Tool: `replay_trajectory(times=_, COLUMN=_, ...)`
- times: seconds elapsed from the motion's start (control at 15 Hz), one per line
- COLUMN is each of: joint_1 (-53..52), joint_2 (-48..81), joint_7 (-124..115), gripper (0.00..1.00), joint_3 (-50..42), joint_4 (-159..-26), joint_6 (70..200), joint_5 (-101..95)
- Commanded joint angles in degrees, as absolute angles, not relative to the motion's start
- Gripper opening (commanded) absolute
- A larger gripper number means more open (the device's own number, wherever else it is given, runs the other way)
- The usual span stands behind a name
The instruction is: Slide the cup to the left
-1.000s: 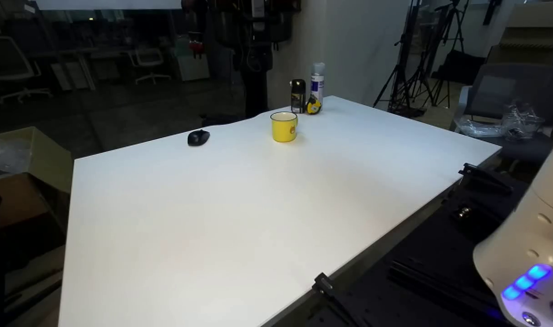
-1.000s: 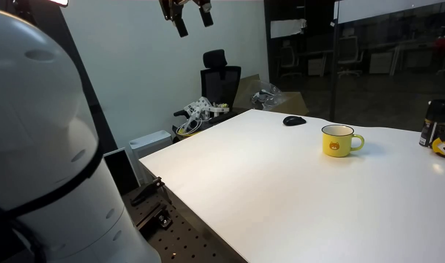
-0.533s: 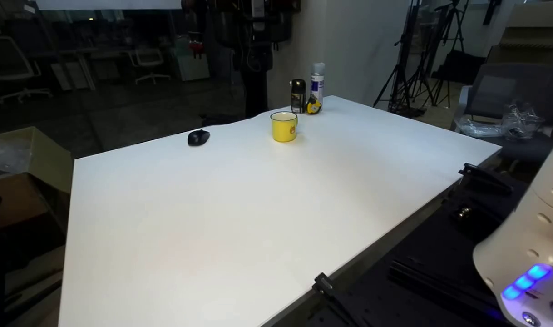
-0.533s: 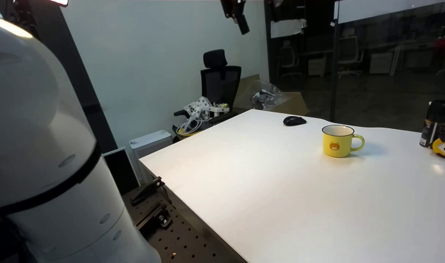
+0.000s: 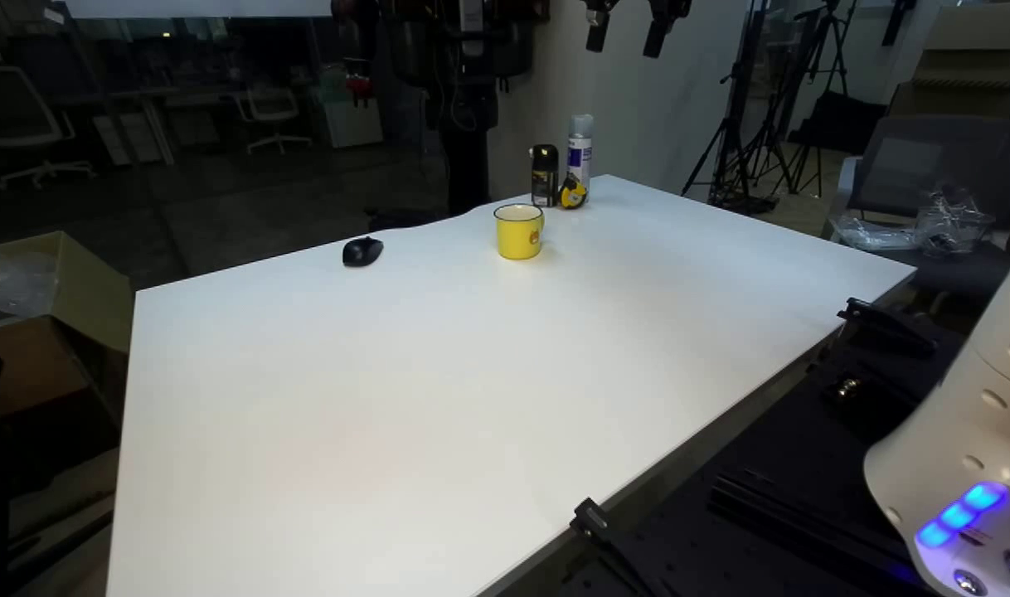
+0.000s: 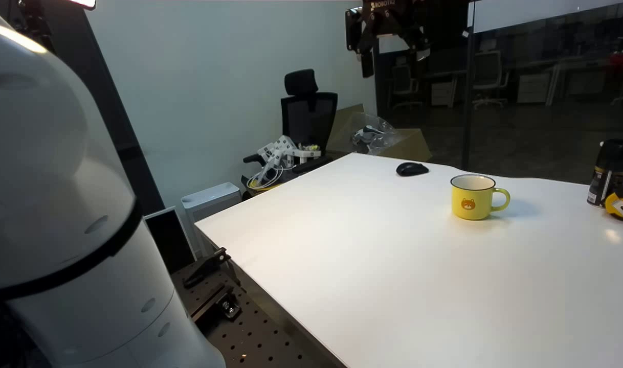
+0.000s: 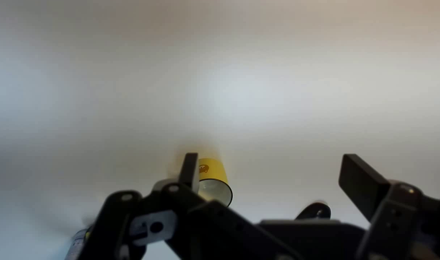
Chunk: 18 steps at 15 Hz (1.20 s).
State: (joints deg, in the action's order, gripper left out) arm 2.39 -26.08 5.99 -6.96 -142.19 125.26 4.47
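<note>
The yellow cup stands upright on the white table in both exterior views. It has a dark rim, a handle and a small animal face, and it also shows in an exterior view. My gripper hangs high above the table, apart from the cup, and also shows in an exterior view. In the wrist view the gripper is wide open with nothing between its fingers. There the cup lies far below, partly hidden behind the finger on the picture's left.
A black mouse lies near the table's far edge. A black can, a spray can and a yellow-black tape measure stand together near the table's back corner. Clamps sit along the edge near the robot base.
My gripper has moved right in an exterior view and come lower, so that it now shows in both exterior views. The cup and the other things on the table have not moved.
</note>
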Motion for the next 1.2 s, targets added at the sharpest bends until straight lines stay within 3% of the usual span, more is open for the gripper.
replay_trajectory(times=0.0, joint_1=2.61, joint_2=-25.81, joint_7=6.12, gripper=1.00, joint_3=-6.66, joint_4=-141.80, joint_6=125.00, joint_5=4.65)
replay_trajectory(times=0.2, joint_1=1.90, joint_2=-25.47, joint_7=7.37, gripper=1.00, joint_3=-6.87, joint_4=-141.51, joint_6=125.45, joint_5=5.32)
replay_trajectory(times=0.47, joint_1=0.81, joint_2=-14.94, joint_7=7.64, gripper=1.00, joint_3=-9.67, joint_4=-134.07, joint_6=131.09, joint_5=15.70)
replay_trajectory(times=0.8, joint_1=3.10, joint_2=1.93, joint_7=3.75, gripper=1.00, joint_3=-10.36, joint_4=-118.47, joint_6=130.41, joint_5=22.41)
replay_trajectory(times=1.13, joint_1=5.37, joint_2=18.52, joint_7=-11.20, gripper=1.00, joint_3=-9.77, joint_4=-103.13, joint_6=127.21, joint_5=13.08)
